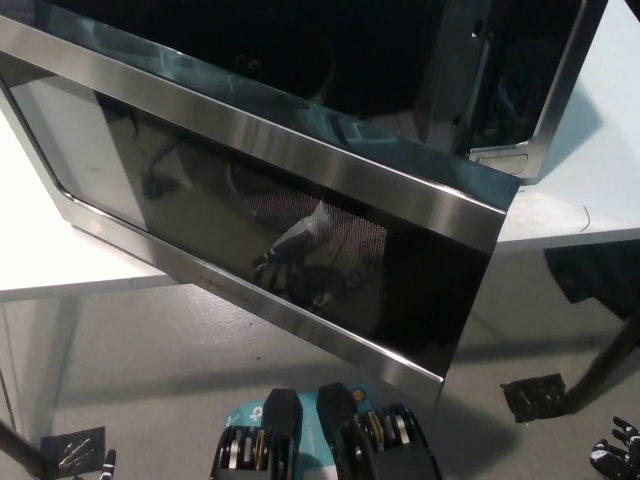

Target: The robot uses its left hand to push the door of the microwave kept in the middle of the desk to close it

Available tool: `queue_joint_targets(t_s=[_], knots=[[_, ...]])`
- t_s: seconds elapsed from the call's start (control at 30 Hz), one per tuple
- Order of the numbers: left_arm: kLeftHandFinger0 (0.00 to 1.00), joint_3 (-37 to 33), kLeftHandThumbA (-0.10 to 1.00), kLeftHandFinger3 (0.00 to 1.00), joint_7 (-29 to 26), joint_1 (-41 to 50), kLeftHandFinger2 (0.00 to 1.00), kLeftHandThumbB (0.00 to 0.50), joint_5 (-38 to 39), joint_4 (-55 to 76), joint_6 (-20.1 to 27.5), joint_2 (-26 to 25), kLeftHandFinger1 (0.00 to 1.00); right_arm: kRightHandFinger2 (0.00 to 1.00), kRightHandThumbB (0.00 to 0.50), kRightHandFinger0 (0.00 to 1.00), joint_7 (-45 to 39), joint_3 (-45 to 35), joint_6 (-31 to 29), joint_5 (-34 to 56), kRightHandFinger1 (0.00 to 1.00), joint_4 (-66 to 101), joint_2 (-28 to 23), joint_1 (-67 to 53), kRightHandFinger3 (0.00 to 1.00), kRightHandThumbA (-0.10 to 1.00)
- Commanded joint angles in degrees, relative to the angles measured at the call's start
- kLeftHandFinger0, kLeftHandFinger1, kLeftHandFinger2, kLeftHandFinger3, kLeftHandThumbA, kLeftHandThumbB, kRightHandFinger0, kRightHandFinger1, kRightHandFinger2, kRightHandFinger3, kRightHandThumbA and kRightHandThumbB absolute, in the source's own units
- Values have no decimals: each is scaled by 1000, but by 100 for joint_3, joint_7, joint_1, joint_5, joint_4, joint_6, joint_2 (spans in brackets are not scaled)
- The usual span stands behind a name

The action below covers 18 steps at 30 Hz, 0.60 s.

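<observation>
Open microwave door fills the view above the white desk.

The stainless-steel-framed, dark-glass microwave door (270,210) swings wide from 10 to 4 o'clock, its black microwave body (500,80) at 1 o'clock on the white desk (600,170). A black right hand (615,458) shows at 4 o'clock, its fingers spread open. A black floor foot (535,397) sits nearby.

microwave door (270,230): black glass, silver steel frame | desk (600,170): white | floor (150,350): grey
</observation>
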<state>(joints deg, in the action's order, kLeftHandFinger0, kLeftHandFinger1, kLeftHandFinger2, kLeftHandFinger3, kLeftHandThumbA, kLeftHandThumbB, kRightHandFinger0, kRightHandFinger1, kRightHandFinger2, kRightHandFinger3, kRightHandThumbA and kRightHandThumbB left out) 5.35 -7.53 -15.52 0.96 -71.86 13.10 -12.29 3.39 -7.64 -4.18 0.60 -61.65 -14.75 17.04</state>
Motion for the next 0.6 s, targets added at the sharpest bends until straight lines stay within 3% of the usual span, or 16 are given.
queue_joint_targets(t_s=[0.0, 0.03, 0.07, 0.2, 0.57], knots=[[30, 352, 491, 361, -2526, 1634, 215, 0, -2566, 5410, 535, 714, 136, 988, 0, 802, 99, -49, -183, 49, 923, 99, -151, 80, 993, 58], [6, 391, 18, 159, -2837, 1793, 51, 400, -2986, 6064, 813, 754, 27, 988, 0, 802, 99, -50, -183, 49, 923, 99, -151, 80, 993, 58], [0, 419, -95, 8, -2620, 1819, 2, 496, -3059, 6553, 586, 766, 1, 988, 0, 802, 98, -51, -183, 47, 923, 99, -150, 80, 993, 58], [0, 615, -100, 0, -2162, 1807, 0, 500, -2862, 7289, 464, 830, 0, 988, 0, 802, 94, -51, -178, 38, 923, 117, -156, 44, 993, 58], [0, 1131, -100, 0, -2007, 1553, 0, 500, -2740, 8081, 176, 877, 0, 988, 0, 802, 99, -62, -152, 36, 923, 189, -178, -25, 993, 58]])
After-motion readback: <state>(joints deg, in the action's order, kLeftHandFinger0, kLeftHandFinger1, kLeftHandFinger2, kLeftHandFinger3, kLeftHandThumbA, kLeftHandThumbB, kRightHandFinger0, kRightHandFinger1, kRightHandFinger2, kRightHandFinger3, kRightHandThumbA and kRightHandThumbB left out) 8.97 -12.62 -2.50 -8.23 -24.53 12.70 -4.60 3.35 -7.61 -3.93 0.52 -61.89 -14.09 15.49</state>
